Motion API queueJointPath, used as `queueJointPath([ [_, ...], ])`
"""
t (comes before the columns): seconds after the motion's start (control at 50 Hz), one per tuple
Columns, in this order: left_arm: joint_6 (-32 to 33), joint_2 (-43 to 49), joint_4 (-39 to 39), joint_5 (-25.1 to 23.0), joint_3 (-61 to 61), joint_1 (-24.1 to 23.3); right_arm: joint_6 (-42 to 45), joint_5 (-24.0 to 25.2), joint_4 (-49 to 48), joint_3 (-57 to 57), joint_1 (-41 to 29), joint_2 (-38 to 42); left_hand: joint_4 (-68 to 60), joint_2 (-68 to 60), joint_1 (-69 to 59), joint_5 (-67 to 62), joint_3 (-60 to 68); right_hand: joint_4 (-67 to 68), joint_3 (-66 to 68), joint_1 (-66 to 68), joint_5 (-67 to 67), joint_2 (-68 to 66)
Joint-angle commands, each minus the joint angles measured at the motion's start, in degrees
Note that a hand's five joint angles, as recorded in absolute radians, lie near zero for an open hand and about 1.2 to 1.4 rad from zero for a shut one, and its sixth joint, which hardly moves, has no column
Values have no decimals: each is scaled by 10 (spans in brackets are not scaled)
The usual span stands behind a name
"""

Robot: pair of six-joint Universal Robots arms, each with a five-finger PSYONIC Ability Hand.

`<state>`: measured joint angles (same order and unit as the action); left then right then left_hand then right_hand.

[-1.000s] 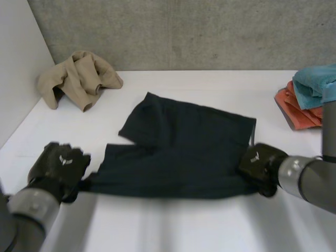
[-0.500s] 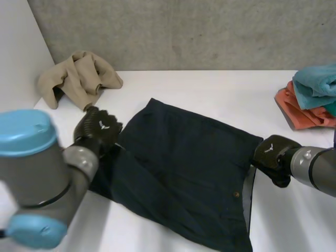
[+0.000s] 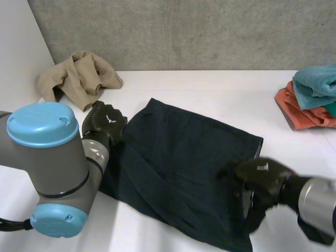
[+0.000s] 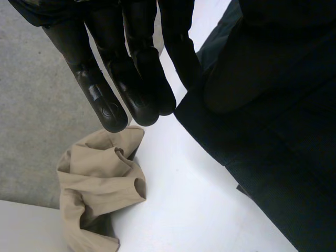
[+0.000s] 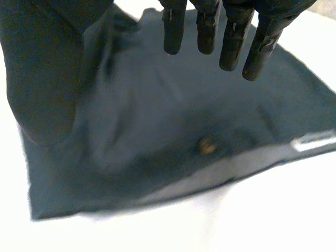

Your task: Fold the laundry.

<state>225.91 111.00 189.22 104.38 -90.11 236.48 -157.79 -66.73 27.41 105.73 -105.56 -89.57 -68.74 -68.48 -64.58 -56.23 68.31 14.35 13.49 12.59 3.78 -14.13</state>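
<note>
Right hand [image 3: 260,176] shifted onto dark garment [image 3: 178,157] (fingers straight); left hand [image 3: 105,121] spread at its edge — folding seemingly begun, unfinished.

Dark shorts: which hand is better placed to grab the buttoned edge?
Right, probably. The right hand is open over the shorts by the button; the left hand is at the opposite edge.

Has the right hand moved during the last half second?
Yes. The right hand moved nearer the camera, away from the orange towel, onto the dark cloth.
</note>
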Motion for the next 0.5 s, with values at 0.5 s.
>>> queueJointPath([
  [0.5, 1, 73, 40, -1, 89, 12, 23, -103, -288, 5, -80, 84, -113, -115, -154, -138, 117, 657, 665, 674, 662, -659],
])
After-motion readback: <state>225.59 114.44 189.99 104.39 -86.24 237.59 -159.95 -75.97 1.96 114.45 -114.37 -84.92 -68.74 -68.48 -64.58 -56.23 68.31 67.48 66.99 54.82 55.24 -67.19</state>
